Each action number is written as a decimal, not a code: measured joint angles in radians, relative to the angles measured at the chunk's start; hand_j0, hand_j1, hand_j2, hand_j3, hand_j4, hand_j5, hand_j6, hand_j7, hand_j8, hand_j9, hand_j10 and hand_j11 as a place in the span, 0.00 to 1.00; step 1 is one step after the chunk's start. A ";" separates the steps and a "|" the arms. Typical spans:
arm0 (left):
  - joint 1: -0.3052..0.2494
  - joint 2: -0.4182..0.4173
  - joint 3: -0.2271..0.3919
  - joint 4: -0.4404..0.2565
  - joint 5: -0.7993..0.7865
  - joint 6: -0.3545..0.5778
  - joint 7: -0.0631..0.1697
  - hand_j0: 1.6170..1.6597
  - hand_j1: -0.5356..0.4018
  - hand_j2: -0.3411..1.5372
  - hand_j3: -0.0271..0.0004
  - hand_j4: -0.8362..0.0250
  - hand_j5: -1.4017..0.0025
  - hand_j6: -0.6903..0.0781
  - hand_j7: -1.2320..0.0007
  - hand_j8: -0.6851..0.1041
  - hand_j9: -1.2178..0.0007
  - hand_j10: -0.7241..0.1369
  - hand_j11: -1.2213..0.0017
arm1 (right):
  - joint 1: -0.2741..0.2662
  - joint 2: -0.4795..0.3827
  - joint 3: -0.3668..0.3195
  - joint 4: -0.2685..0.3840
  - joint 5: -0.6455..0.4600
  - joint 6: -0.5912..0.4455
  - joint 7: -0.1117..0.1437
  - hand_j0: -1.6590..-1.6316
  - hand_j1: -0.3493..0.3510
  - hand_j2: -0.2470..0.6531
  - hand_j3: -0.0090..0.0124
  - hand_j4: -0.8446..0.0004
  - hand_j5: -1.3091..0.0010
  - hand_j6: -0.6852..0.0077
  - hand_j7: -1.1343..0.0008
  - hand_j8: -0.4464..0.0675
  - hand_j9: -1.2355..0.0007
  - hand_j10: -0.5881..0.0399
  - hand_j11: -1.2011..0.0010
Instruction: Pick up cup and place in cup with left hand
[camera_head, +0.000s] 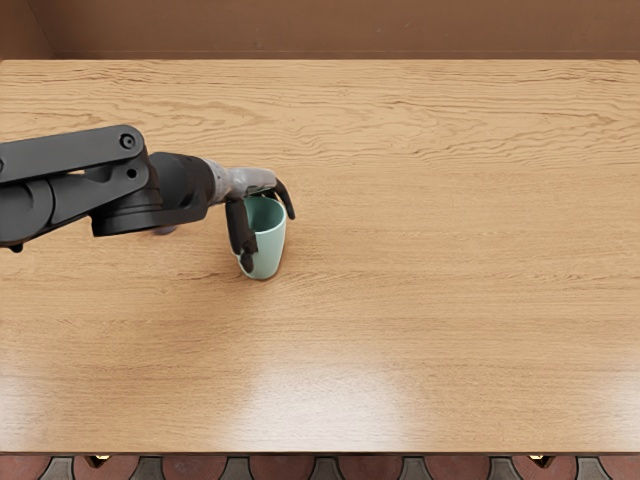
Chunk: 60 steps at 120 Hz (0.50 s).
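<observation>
Gripping the mint-green cup (268, 248), the left hand (240, 184) sits left of centre in the frame, its dark fingers (238, 226) bent down along the cup's left side while another digit curves past the rim at the upper right. The cup lies between them, mouth up and close to upright, and nothing shows inside the visible part of its mouth. Whether its base touches the table (450, 260) or is just off it cannot be told from this angle.

From the wrist, the left arm (75, 180) runs back to the picture's left edge. Below its forward joint a small greyish-purple sliver (165, 231) peeks out, mostly hidden; it may belong to the second cup the task calls for, though too little shows to be sure. The wooden tabletop spreads to the right and toward the bottom of the frame.

The step in hand looks to be the grasp, at the start of the lift. The next move calls for a firm hold, a straight rise, then a carry at a height that clears the receiving cup's rim.
</observation>
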 joint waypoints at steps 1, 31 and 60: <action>0.000 0.001 0.000 0.000 0.000 0.000 0.000 0.83 0.86 0.08 0.99 0.46 0.56 0.49 0.50 0.52 0.50 0.44 0.50 | 0.000 0.000 0.000 0.000 0.000 0.000 0.000 0.04 0.00 0.27 0.42 1.00 1.00 0.99 1.00 0.87 1.00 0.94 1.00; -0.032 0.010 -0.002 0.000 -0.030 -0.007 -0.001 0.89 0.48 0.19 0.99 0.41 0.48 0.58 0.41 0.63 0.40 0.53 0.41 | 0.001 0.000 0.000 0.000 0.000 0.000 0.000 0.04 0.00 0.27 0.42 1.00 1.00 0.99 1.00 0.87 1.00 0.94 1.00; -0.108 0.028 -0.001 0.000 -0.067 -0.028 0.000 0.80 0.39 0.21 0.99 0.51 0.42 0.67 0.37 0.73 0.36 0.60 0.37 | 0.003 0.000 0.000 0.000 0.000 0.000 0.000 0.04 0.00 0.27 0.42 1.00 1.00 0.99 1.00 0.87 1.00 0.94 1.00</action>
